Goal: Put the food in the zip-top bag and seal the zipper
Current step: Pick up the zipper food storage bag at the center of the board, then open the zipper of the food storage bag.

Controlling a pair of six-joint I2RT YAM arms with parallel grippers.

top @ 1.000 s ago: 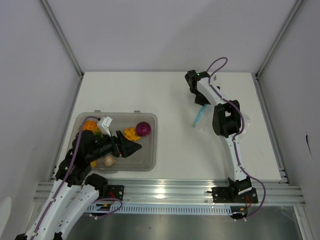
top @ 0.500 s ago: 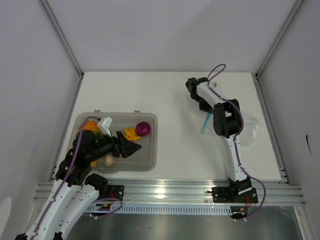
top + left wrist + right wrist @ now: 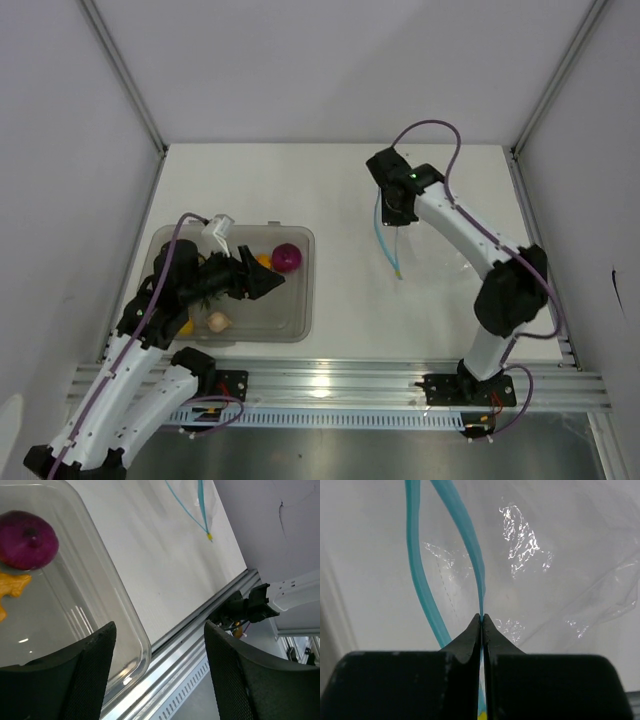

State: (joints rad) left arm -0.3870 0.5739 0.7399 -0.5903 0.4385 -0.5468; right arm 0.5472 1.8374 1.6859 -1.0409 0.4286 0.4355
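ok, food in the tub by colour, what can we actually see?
purple onion: 1
orange piece: 1
pale garlic bulb: 1
yellow piece: 1, partly hidden
Total: 4 visible; the left arm hides part of the tub.

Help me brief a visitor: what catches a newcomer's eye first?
The right gripper, on the right half of the table, pinches the light-blue zipper of the clear bag, its mouth gaping. On the left, a purple onion stands out in the grey tub, the open left gripper over the tub.
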